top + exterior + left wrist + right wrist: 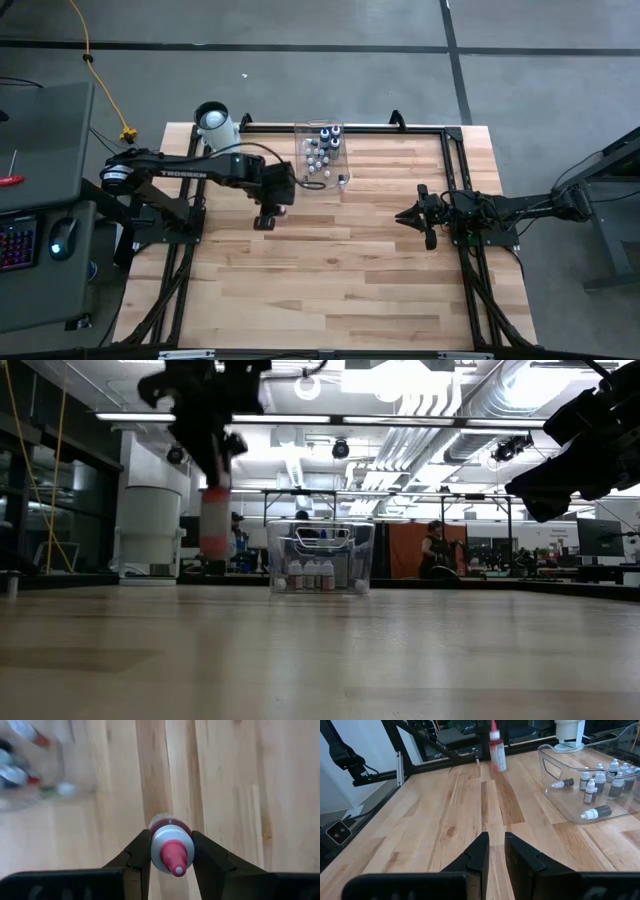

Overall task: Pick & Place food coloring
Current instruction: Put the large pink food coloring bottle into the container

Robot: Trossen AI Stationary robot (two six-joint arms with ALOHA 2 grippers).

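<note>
Grey concrete floor (300, 25) with dark seam lines; yellow cable (100, 70) trailing across it; desk with lit keyboard (15, 245) beside the table; ceiling ducts (450, 400) and bright strip lights; orange partition (405, 550); person (435, 550) standing far off

So the left gripper (171, 857) has its two dark fingers (137, 857) clamped on a small food coloring bottle (170, 845), red cap pointing at the camera, bottom center of frame. Light wood table (240, 780) fills everything behind it. Upper left corner is a blurry cluster of other little bottles (20, 755).
</note>
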